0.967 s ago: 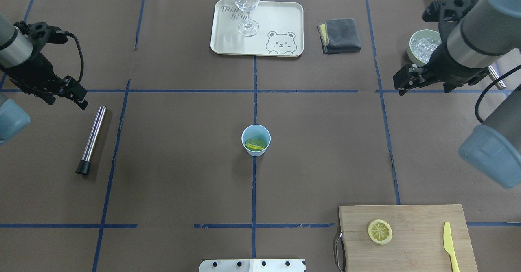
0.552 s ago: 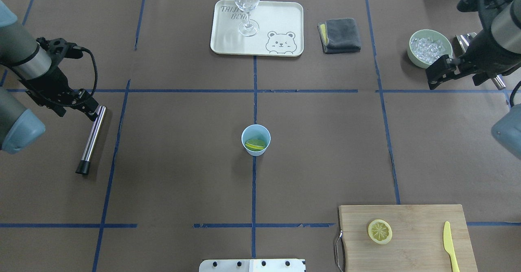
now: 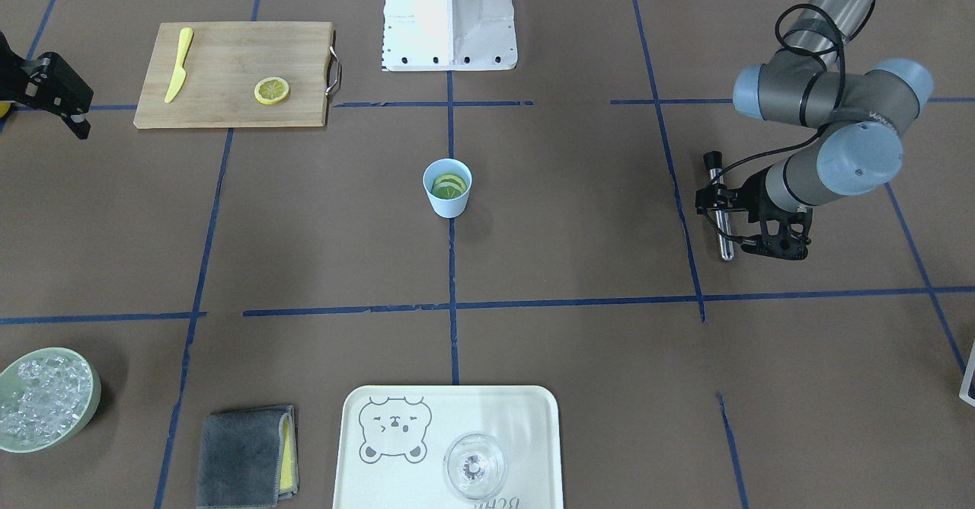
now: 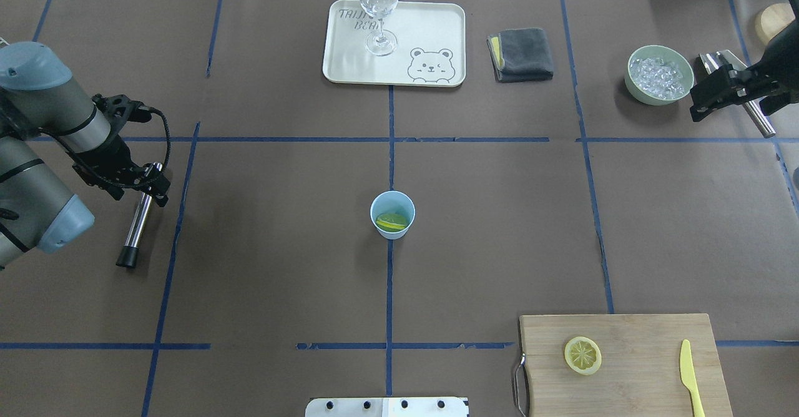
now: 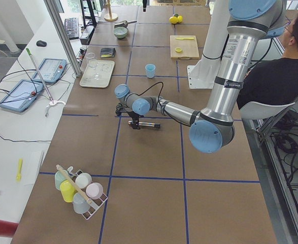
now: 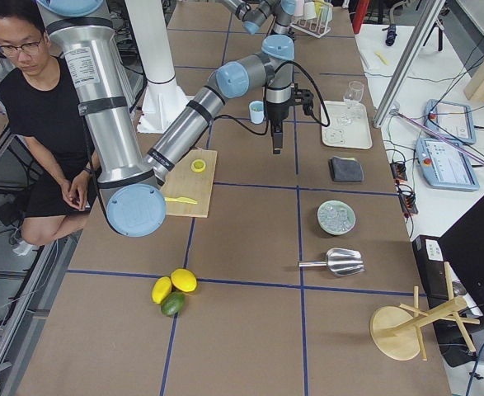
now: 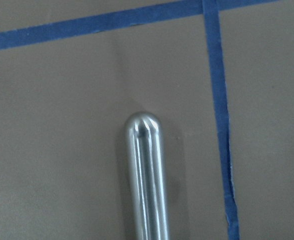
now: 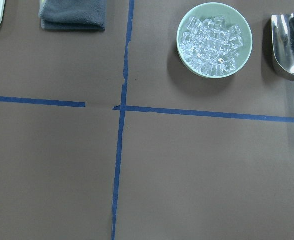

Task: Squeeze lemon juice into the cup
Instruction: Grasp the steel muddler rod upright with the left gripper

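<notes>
The light-blue cup (image 4: 392,207) (image 3: 447,198) stands at the table's middle with green lime slices (image 4: 392,221) (image 3: 449,186) inside it. A lemon slice (image 4: 583,355) (image 3: 272,91) lies on the wooden cutting board (image 4: 643,342). My left gripper (image 4: 153,183) (image 3: 725,223) is low over the far end of a steel rod with a black tip (image 4: 138,217) (image 7: 145,175) and looks open astride it. My right gripper (image 4: 702,102) (image 3: 70,111) hangs high beside the ice bowl, looks open and holds nothing.
A cream tray (image 4: 437,30) with a clear glass (image 4: 378,5) is at the far middle. A grey cloth (image 4: 521,53), a green bowl of ice (image 4: 659,73) (image 8: 214,39) and a metal scoop (image 8: 289,37) are at the far right. A yellow knife (image 4: 690,376) lies on the board.
My left gripper has moved right and toward the robot, down onto the rod's far end. My right arm has drawn back to the right, past the ice bowl. The cup and lemon stayed put.
</notes>
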Tool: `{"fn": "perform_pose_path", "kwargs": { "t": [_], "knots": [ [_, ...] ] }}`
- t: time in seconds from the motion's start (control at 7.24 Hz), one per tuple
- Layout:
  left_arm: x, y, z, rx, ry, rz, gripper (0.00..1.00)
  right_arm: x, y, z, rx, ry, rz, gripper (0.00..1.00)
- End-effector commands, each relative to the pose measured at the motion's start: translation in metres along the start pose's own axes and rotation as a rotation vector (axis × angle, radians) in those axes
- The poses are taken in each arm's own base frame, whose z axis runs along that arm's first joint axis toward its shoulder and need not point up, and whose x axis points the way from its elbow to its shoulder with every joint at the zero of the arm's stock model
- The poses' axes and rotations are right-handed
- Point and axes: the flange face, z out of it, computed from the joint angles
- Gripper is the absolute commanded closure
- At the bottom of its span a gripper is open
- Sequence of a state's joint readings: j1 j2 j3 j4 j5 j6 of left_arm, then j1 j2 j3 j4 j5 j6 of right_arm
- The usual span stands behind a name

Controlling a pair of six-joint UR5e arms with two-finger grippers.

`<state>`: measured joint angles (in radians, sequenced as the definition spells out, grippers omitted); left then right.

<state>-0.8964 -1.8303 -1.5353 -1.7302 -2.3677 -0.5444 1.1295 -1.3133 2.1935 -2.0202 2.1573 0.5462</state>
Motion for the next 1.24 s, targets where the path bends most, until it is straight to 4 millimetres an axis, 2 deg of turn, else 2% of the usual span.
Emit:
{"fn": "perform_pose_path", "kwargs": {
  "t": [0.0, 0.41, 0.55, 0.83, 1.1],
  "knots": [
    [-0.002, 0.0022, 0.0009, -0.001, -0.001, -0.002, 0.04, -0.0005, -0.001, -0.0008, 0.002, 0.0, 0.001, 0.0],
    [-0.002, 0.0023, 0.001, -0.001, -0.001, -0.004, 0.28, -0.001, -0.0022, -0.0032, 0.008, -0.002, 0.001, 0.0],
    [-0.0023, 0.0028, 0.0009, -0.001, -0.001, -0.004, 0.39, -0.0011, -0.0022, -0.0032, 0.007, -0.003, 0.001, 0.0],
    [0.0063, 0.0006, -0.0052, 0.011, 0.007, -0.09, 0.55, -0.0006, -0.0024, -0.0036, 0.008, -0.003, 0.002, 0.0],
    [0.0045, 0.0021, -0.0044, 0.01, 0.006, -0.09, 0.69, -0.0011, -0.0026, -0.0041, 0.009, -0.004, 0.003, 0.0]
  ]
}}
